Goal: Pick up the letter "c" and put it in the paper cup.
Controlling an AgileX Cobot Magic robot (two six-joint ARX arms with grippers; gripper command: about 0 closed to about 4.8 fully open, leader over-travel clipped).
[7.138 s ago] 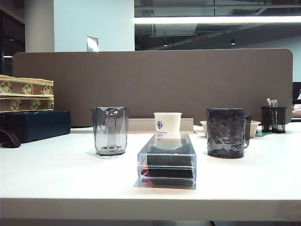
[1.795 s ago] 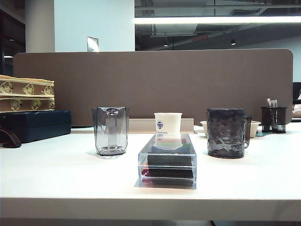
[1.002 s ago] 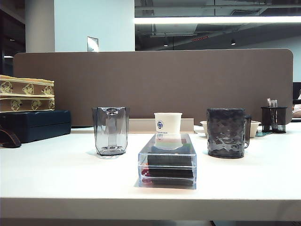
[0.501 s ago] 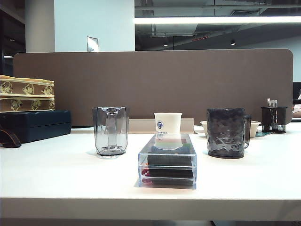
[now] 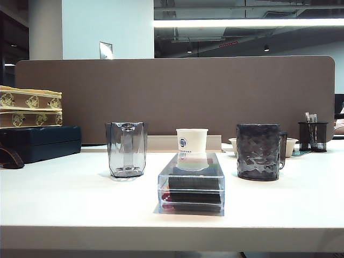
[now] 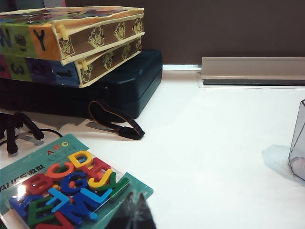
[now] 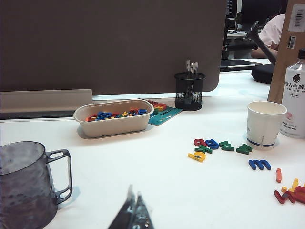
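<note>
The paper cup [image 5: 192, 141], white with a blue round logo, stands at mid table between a clear grey glass [image 5: 126, 149] and a dark mug [image 5: 259, 151]. A small red rounded piece [image 7: 200, 142], which I take for the letter "c", lies among loose coloured letters on the table in the right wrist view. My right gripper [image 7: 134, 194] is shut and empty, high over bare table beside the mug [image 7: 24, 186], well short of the letters. My left gripper [image 6: 136, 198] is shut and empty at the edge of a teal card of letters [image 6: 66, 183]. Neither gripper shows in the exterior view.
A clear plastic box [image 5: 191, 183] lies in front of the paper cup. A beige tray of letters [image 7: 114, 117], a black mesh pen holder [image 7: 189, 90], another white cup [image 7: 265, 124] and a bottle [image 7: 295, 95] are on the right. Stacked boxes on a dark case [image 6: 81, 86] sit on the left.
</note>
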